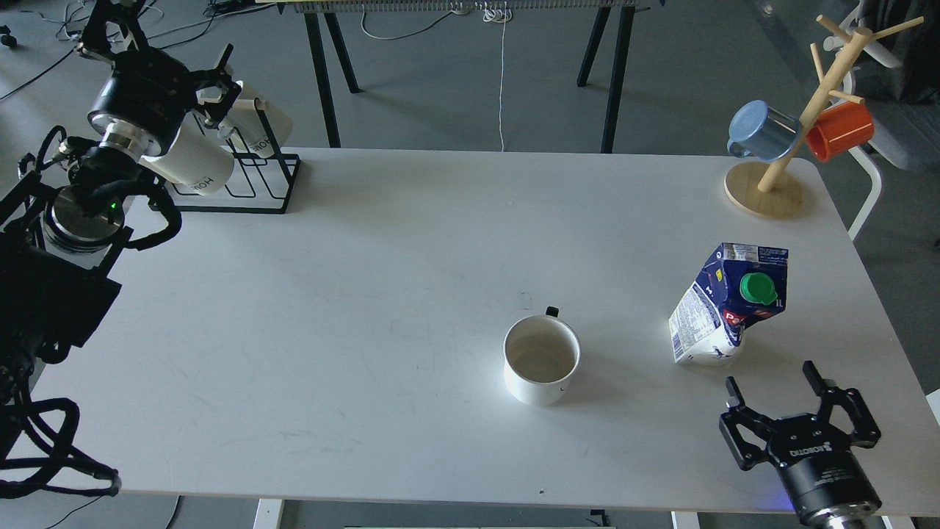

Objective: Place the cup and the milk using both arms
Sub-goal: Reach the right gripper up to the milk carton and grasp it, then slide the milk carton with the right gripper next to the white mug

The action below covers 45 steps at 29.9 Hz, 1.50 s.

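Note:
A white cup [542, 358] stands upright and empty on the white table [367, 294], right of centre, with a small dark handle at its far side. A dented blue and white milk carton [727, 305] with a green cap stands to its right, leaning. My right gripper [769, 378] is open and empty near the table's front right edge, just in front of the carton and apart from it. My left gripper [165, 33] is raised at the back left, over a mug rack, with its fingers spread and nothing in it.
A black wire rack [250, 173] holding white mugs stands at the back left corner. A wooden mug tree [767, 187] with a blue mug [764, 132] and an orange mug [841, 131] stands at the back right corner.

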### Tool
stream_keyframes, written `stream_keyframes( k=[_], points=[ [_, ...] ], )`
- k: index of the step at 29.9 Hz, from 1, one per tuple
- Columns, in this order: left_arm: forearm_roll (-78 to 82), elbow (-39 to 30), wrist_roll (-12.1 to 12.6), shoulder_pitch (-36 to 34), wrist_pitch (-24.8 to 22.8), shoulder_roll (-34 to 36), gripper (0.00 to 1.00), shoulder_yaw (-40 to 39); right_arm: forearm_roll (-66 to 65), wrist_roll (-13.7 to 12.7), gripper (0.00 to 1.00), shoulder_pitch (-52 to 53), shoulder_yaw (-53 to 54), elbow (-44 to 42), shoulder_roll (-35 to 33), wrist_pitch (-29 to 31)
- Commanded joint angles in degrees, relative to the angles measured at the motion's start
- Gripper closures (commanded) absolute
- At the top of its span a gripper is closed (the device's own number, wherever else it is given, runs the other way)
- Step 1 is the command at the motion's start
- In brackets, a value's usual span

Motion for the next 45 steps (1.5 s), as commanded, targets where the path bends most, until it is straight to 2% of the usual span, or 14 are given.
stream_keyframes(
  k=[1, 17, 25, 30, 33, 45],
  points=[
    [0.09, -0.02, 0.20, -0.12, 0.00, 0.10, 0.01, 0.16, 0.04, 0.00, 0.06, 1.84, -0.79, -0.70, 1.60, 0.00],
    [0.36, -0.02, 0.12, -0.12, 0.00, 1.51, 0.01, 0.60, -0.05, 0.00, 0.11, 8.08, -1.32, -3.25, 3.80, 0.00],
    [0.44, -0.02, 0.38, -0.04, 0.00, 2.21, 0.01, 0.60, -0.05, 0.00, 0.30, 10.55, -1.15, -4.39, 5.12, 0.00],
    [0.53, 0.06, 0.56, -0.39, 0.00, 2.12, 0.01, 0.69, -0.13, -0.08, 0.55, 10.72, -1.32, -4.83, 4.94, 0.00],
    [0.53, 0.07, 0.64, -0.65, 0.00, 2.12, 0.01, 0.69, -0.57, 0.00, 0.65, 10.55, -2.46, -4.57, 4.94, 0.00],
    [0.71, -0.02, 0.73, -0.65, 0.00, 2.12, 0.01, 0.78, -0.66, -0.17, 0.66, 5.71, -6.59, 3.25, 4.94, 0.00]
  ],
)
